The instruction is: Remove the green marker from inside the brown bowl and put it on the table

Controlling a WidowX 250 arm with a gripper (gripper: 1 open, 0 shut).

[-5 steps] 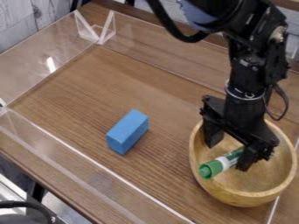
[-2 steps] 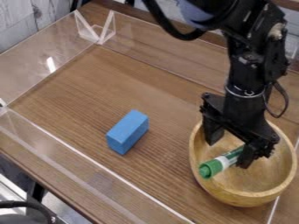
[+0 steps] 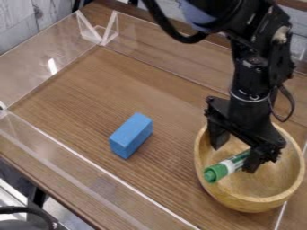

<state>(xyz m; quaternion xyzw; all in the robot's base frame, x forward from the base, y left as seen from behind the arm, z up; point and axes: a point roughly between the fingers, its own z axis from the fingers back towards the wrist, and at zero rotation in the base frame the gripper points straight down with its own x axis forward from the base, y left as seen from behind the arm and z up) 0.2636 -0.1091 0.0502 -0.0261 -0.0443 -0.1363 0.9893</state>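
The green marker point(image 3: 228, 167) lies inside the brown bowl point(image 3: 267, 194) at the right front of the table point(image 3: 96, 90), its dark green cap toward the bowl's left rim. My gripper point(image 3: 242, 151) points straight down into the bowl, open, with one finger on each side of the marker's barrel. The fingertips sit low around the marker, and I cannot tell whether they touch it. Part of the barrel is hidden behind the fingers.
A blue rectangular block point(image 3: 131, 135) lies on the tabletop left of the bowl. Low clear plastic walls point(image 3: 72, 40) run around the table's edges. The black arm rises from the bowl toward the top right.
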